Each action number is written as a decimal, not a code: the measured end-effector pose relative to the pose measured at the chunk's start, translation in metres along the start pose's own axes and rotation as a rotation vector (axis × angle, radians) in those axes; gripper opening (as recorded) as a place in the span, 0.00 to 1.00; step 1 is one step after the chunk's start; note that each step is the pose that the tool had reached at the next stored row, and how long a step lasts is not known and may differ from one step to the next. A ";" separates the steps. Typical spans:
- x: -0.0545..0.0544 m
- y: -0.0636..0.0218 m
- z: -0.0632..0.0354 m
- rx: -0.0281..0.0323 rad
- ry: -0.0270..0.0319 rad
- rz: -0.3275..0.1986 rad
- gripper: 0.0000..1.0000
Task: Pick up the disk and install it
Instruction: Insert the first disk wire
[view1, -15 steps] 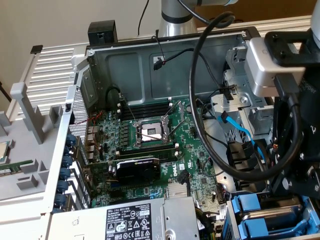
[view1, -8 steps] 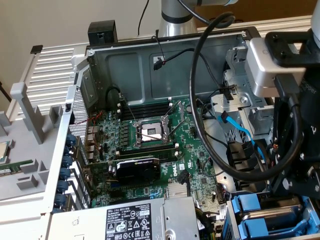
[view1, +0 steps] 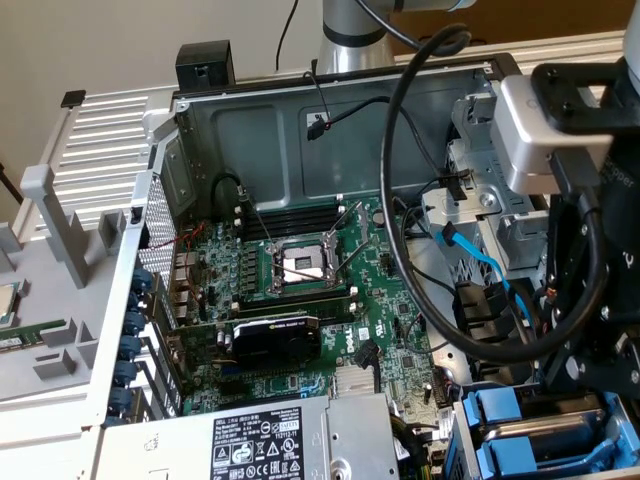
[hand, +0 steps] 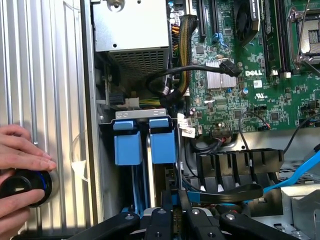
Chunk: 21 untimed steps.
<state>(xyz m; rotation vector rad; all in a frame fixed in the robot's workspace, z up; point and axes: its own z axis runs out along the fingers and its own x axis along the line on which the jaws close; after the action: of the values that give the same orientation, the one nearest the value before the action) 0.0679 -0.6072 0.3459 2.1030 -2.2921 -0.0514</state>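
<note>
Blue-railed disk (view1: 555, 428) at five o'clock of the case, in the bay, seemingly pinched edge-on by the narrowly closed gripper (hand: 175, 192). Could jam if tilted against the next carrier (hand: 126, 145); could snag the blue cable (hand: 300, 170) at three o'clock. Hand (hand: 20, 160) at nine o'clock, well apart.

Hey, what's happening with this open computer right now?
A robot arm is working inside an open computer case. Its gripper is down at the drive bay in the case's corner, fingers closed on the disk, which stands on edge just behind the blue plastic carriers. Beside the case, a person's hand rests on a black knob-like device.
</note>
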 end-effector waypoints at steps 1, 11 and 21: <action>0.000 0.0001 0.0006 0.0000 -0.0001 0.000 0.16; -0.001 0.0006 0.0015 0.0000 0.0000 0.000 0.16; -0.001 -0.0009 0.0013 0.0001 0.0012 0.001 0.16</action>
<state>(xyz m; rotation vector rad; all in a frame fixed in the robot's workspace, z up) 0.0688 -0.6059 0.3446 2.1018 -2.2921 -0.0500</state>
